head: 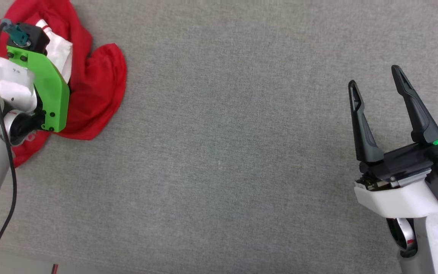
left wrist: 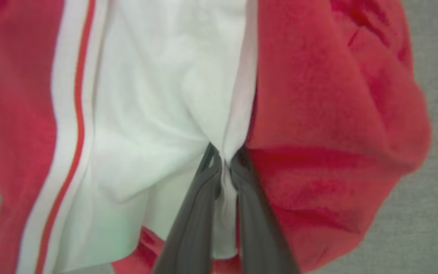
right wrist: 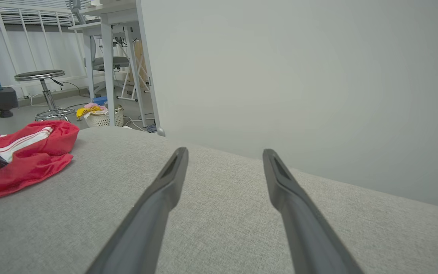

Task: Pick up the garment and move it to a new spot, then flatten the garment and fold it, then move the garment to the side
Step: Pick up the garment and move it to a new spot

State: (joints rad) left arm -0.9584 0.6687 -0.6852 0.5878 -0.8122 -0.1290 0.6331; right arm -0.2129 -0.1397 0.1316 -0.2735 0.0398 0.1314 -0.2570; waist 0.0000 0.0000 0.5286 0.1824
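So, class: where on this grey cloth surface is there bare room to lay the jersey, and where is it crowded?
Bare: the wide grey fabric surface between the crumpled red-and-white jersey shirt and the open right claw. Crowded: the far left corner, where the left claw pinches the shirt.

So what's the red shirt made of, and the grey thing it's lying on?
The red shirt looks like soft, slightly fuzzy knit cloth, maybe polyester: it bunches into loose folds where the left gripper pinches it. The grey surface looks like coarse woven fabric, matte, with a fine speckled weave.
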